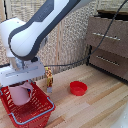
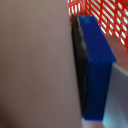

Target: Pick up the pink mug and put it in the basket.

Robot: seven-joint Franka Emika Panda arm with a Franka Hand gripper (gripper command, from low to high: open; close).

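The pink mug [image 1: 20, 94] hangs upright between my fingers, lowered partly inside the red wire basket [image 1: 35, 111] at the exterior view's lower left. My gripper [image 1: 21, 90], under its white boxy head, is shut on the mug. In the wrist view the mug's pink wall [image 2: 30, 65] fills most of the picture, and one blue finger pad [image 2: 97, 70] presses against it. Red basket mesh [image 2: 105, 15] shows behind the finger. Whether the mug's bottom touches the basket floor is hidden.
A shallow red bowl [image 1: 78, 88] sits on the wooden table [image 1: 95, 107] to the exterior view's right of the basket. A small yellow-orange object [image 1: 49, 76] stands just behind the basket. A dark wooden drawer unit [image 1: 107, 45] stands at the back right.
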